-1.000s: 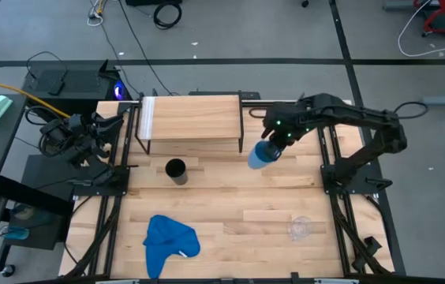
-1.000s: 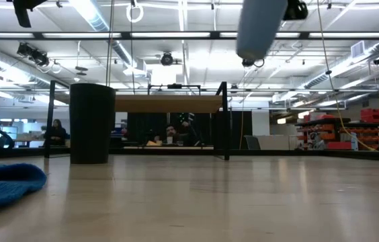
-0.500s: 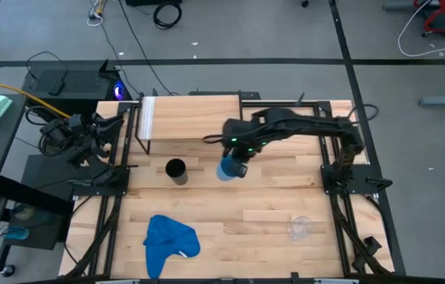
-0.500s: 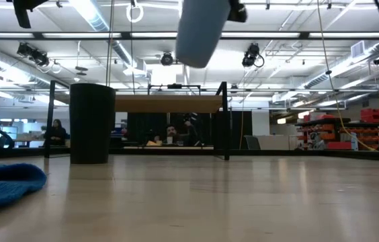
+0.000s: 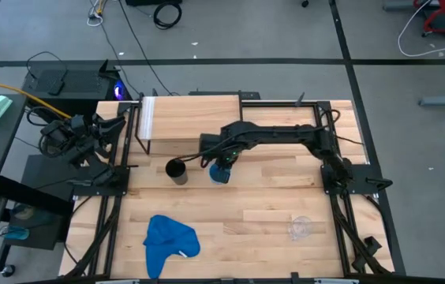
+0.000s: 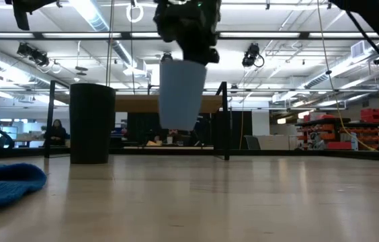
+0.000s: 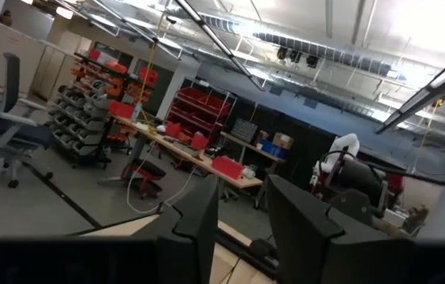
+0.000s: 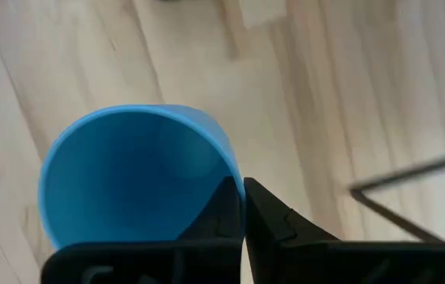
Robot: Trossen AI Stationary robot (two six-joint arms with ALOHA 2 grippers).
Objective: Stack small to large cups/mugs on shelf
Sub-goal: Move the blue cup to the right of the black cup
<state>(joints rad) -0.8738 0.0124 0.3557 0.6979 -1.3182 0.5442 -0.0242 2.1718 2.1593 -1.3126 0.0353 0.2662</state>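
Observation:
My right gripper (image 5: 224, 156) is shut on the light-blue cup (image 5: 220, 172), which hangs above the table just right of the black cup (image 5: 176, 170). The low view shows the blue cup (image 6: 181, 94) under the gripper (image 6: 191, 50), with the black cup (image 6: 92, 123) standing on its base on the table. The shelf (image 5: 191, 118) stands behind them on its black legs. The clear cup (image 5: 300, 229) stands near the front right. My left gripper (image 7: 242, 213) is open and empty, parked off the table's left edge (image 5: 88, 136). My right gripper holds the blue cup by its rim (image 8: 230, 175), one finger (image 8: 221, 207) inside the cup and one finger (image 8: 274, 225) outside its wall. The fingers come from above, pointing down. The cup hangs upright, mouth up, lifted clear of the table.
A crumpled blue cloth (image 5: 169, 241) lies at the front left of the table, and it also shows in the low view (image 6: 5, 181). The shelf's black legs (image 6: 225, 121) stand just behind the held cup. Bare wood lies between the blue cup and the front edge.
My right gripper has carried the blue cup toward the table's left edge and downward, from right of the shelf to a spot beside the black cup. The cup was tilted and now hangs upright, lower over the table.

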